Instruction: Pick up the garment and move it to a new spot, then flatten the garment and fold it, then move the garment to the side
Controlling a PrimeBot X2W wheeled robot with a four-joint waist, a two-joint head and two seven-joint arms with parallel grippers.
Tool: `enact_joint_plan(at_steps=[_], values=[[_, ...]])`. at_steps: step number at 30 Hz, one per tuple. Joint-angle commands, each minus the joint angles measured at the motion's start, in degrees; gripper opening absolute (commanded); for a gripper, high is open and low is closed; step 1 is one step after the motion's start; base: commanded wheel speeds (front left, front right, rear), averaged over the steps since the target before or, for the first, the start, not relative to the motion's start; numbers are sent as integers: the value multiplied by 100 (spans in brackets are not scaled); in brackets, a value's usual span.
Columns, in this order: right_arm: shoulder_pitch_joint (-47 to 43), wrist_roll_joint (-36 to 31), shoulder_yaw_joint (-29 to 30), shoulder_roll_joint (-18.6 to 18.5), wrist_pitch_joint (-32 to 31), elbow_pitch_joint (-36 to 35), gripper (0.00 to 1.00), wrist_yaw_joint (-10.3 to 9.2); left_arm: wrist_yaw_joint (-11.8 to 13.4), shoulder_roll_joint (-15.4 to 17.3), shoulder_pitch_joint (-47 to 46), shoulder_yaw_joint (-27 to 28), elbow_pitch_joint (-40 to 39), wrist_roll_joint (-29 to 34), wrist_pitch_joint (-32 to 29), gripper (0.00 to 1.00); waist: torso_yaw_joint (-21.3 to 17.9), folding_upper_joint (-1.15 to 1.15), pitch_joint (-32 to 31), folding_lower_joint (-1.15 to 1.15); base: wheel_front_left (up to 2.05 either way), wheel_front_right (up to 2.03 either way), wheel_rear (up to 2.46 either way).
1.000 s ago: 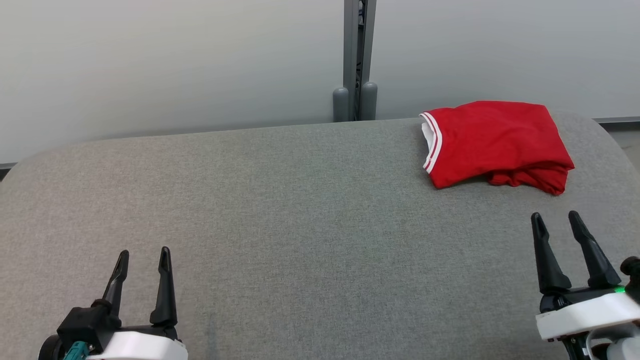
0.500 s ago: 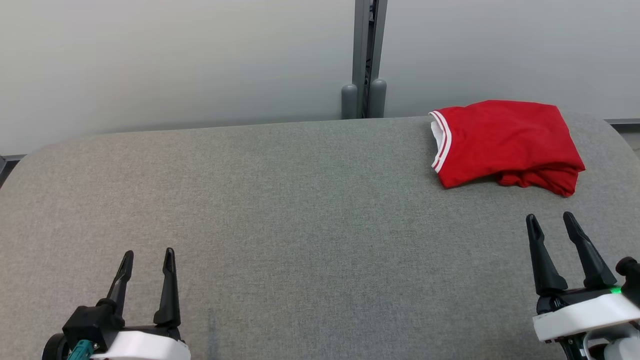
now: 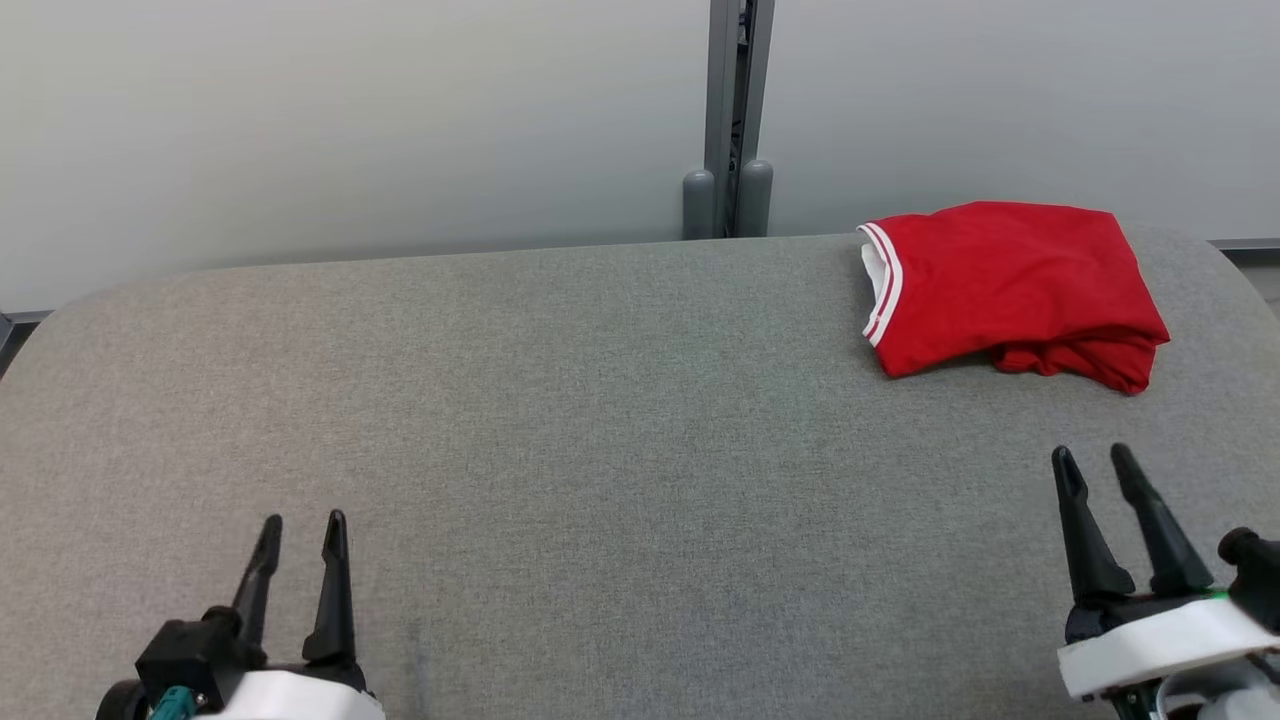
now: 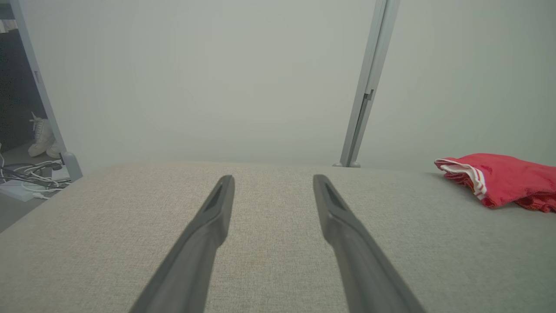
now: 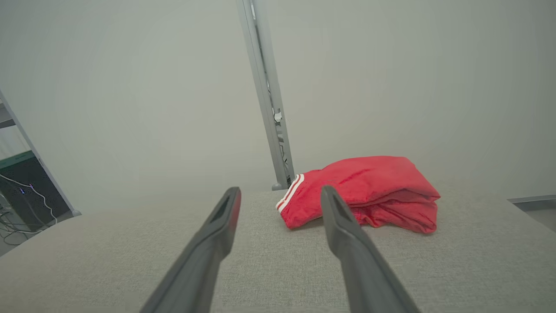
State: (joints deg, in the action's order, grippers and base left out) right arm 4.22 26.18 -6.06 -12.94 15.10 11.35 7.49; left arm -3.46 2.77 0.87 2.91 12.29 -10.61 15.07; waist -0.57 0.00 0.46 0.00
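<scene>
Though apart, garment beyond right end effector

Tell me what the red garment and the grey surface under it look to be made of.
Red garment: soft, matte knit fabric, probably jersey. It slumps in limp folds, and the white-striped trim at one edge looks ribbed.
Grey surface: matte woven cloth like upholstery, with a fine heathered weave. Its rounded edges suggest padding underneath, but that is only a guess.
</scene>
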Motion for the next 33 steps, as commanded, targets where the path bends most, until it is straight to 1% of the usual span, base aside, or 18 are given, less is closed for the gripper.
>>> enact_joint_plan(at_steps=[1, 6, 24, 25, 33], values=[[-46, 4, -14, 46, -4, 73, 0, 0, 0, -19, 35, -3, 83, -6, -5, 0, 0, 0, 0, 0, 0, 0, 0], [-216, 42, -35, 186, -21, 262, 0, 0, -3, -67, 162, -12, 311, -56, -60, 0, 0, 0, 0, 0, 0, 0, 0], [13, 1567, 451, 343, -673, 379, 0, 0, -100, -42, -180, -128, 382, -1985, -370, 0, 8, 0, -2, 0, 0, 0, 0], [32, 1716, 502, 359, -737, 392, 0, 0, -109, -40, -209, -139, 388, -2175, -399, 0, 9, 0, -2, 0, 0, 0, 0], [119, 2280, 689, 420, -985, 438, 0, 0, -145, -31, -333, -180, 415, -2893, -516, 0, 13, 0, -2, 0, 0, 0, 0]])
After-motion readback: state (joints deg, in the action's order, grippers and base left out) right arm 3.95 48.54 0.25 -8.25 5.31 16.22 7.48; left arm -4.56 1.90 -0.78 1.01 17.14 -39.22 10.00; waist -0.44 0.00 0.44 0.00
